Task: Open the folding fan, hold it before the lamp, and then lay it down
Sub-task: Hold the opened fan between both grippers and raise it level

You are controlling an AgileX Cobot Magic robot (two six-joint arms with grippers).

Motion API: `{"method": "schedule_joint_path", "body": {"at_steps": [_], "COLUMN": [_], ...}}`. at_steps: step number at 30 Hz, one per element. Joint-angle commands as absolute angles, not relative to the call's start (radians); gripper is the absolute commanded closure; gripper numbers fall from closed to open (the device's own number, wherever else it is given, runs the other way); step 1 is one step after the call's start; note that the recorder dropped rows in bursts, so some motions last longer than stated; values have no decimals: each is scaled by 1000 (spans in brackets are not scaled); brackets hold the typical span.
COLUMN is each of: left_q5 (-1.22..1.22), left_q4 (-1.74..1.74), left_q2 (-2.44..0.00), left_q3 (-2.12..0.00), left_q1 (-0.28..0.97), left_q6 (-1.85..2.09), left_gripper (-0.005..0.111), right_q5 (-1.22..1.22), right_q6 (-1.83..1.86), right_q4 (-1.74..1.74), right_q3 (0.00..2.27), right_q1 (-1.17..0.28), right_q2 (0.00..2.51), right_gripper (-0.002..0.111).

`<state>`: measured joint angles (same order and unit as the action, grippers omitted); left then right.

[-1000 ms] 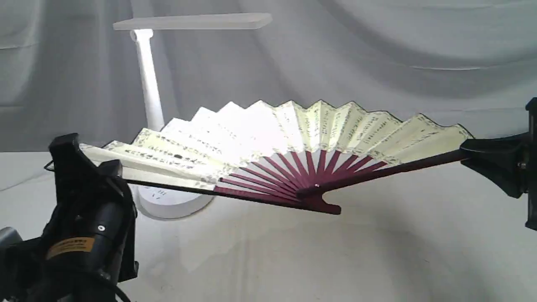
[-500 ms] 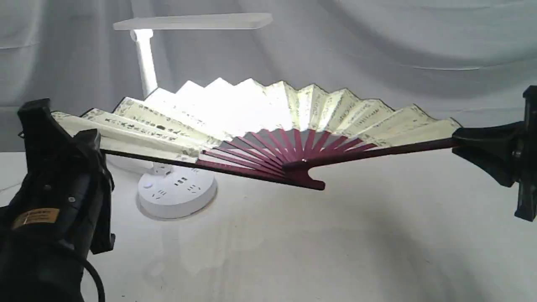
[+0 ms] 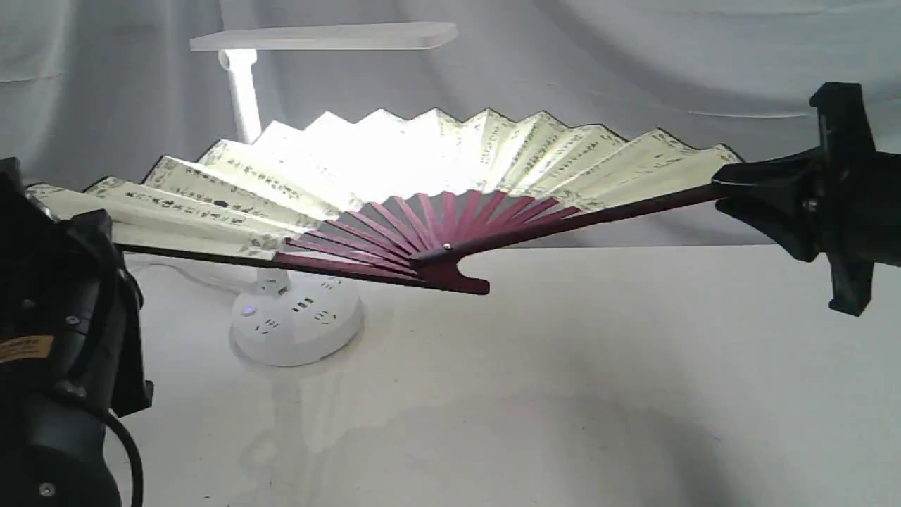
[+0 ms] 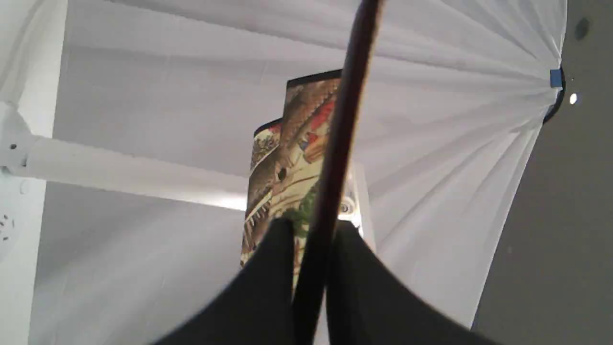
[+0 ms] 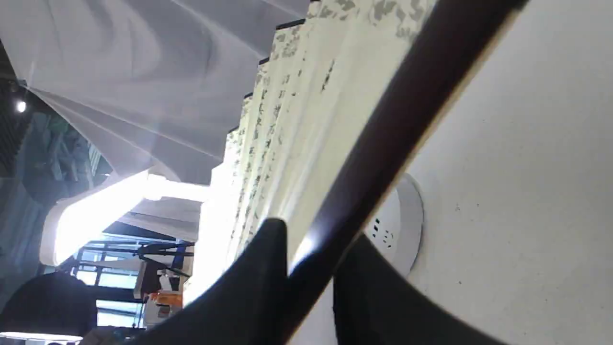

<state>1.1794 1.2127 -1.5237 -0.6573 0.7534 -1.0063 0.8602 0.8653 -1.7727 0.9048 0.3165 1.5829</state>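
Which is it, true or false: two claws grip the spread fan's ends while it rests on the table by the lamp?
False: the exterior view shows the folding fan held aloft, off the table. The left gripper and right gripper do grip its ends by the lamp.

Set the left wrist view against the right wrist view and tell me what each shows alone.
Left wrist only: the folding fan's coloured painted face. Right wrist only: its cream calligraphy face. Both: a dark fan guard clamped by that arm's gripper (left gripper, right gripper), the white lamp and the white drapery.
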Motion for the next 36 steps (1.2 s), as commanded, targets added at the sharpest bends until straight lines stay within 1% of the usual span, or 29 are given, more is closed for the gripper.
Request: {"method": "schedule_joint_path", "body": {"at_steps": [1, 31, 36], "left_q5": [1221, 1221, 1221], "left_q4": [1176, 1191, 1190], "left_q2": [-1501, -1454, -1454], "left_q3": [-669, -669, -669], "left_q1": [742, 737, 732], "left_q6": [-1070, -1068, -1068], "left_gripper": [107, 107, 107], "right_q5": [836, 839, 839], "right_q6": [926, 889, 881], "right_q4": [-1744, -1744, -1744], "right_q3": [909, 921, 979], "right_q1": [275, 266, 266], "right_q2": [1576, 1575, 1575], "right_gripper": [108, 108, 108]}}
